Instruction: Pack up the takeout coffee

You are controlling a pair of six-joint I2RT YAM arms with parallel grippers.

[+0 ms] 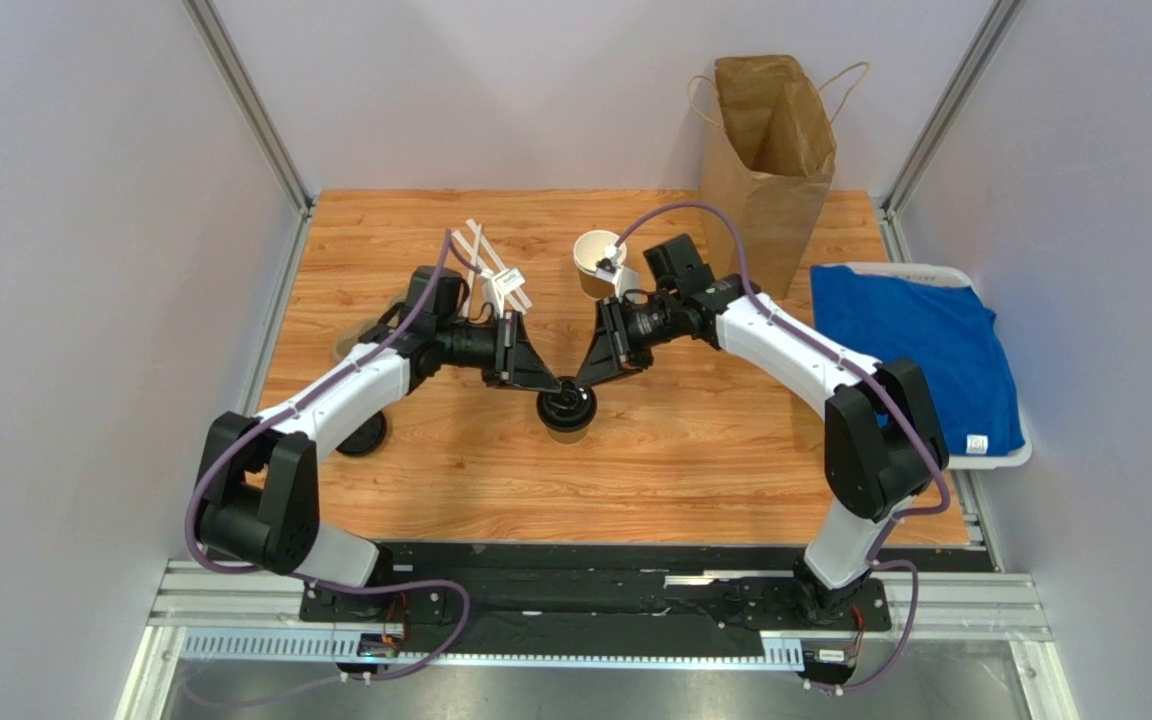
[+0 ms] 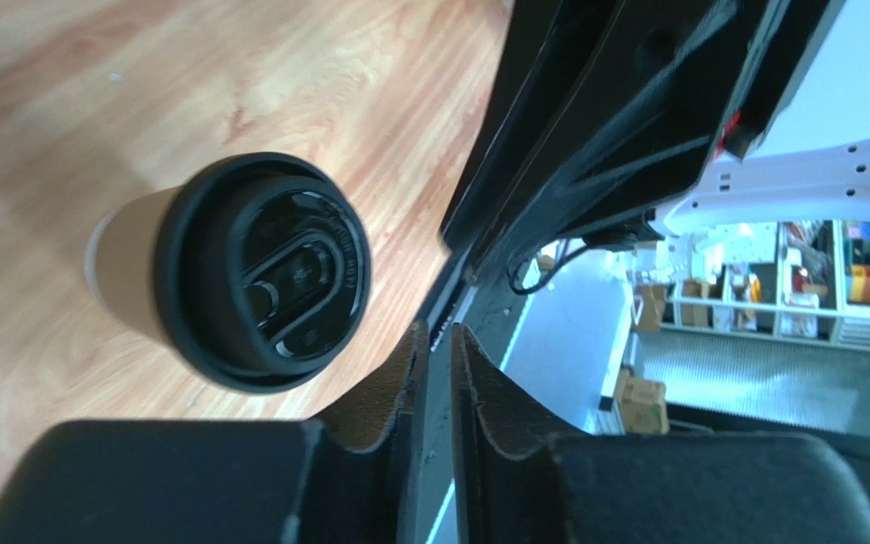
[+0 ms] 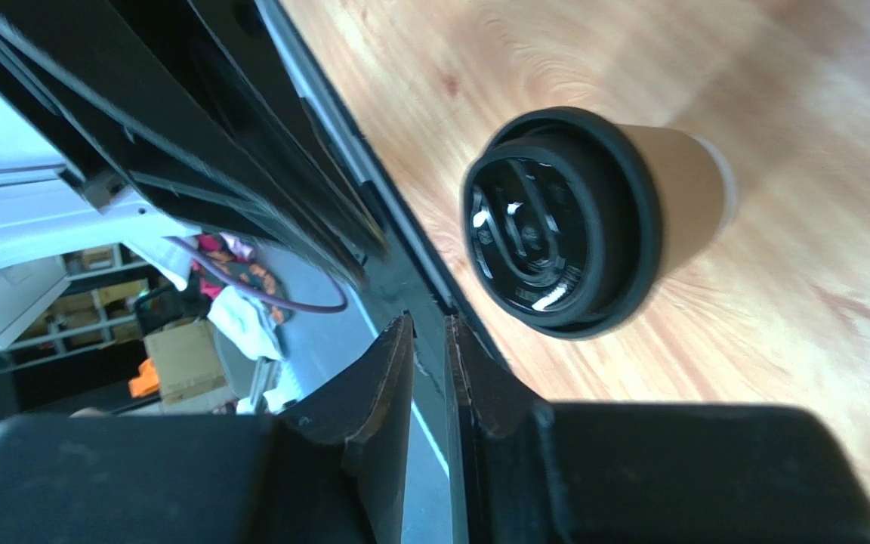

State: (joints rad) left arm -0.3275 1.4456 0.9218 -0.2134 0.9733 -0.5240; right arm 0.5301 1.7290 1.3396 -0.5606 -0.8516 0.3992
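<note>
The takeout coffee (image 1: 566, 408), a small brown paper cup with a black lid, stands upright on the wooden table between both grippers. My left gripper (image 1: 539, 377) is shut and empty, just above and left of the lid. My right gripper (image 1: 593, 374) is shut and empty, just above and right of it. In the left wrist view the coffee (image 2: 258, 272) sits left of my closed gripper (image 2: 437, 340). In the right wrist view the coffee (image 3: 564, 221) sits right of my closed gripper (image 3: 429, 331). Neither gripper touches the cup.
An open brown paper bag (image 1: 767, 162) stands at the back right. A lidless brown cup (image 1: 597, 258) stands behind the right gripper. White sticks (image 1: 489, 270) lie at the back centre. A blue cloth (image 1: 920, 353) lies in a white tray at the right. A black round thing (image 1: 361, 437) sits by the left arm.
</note>
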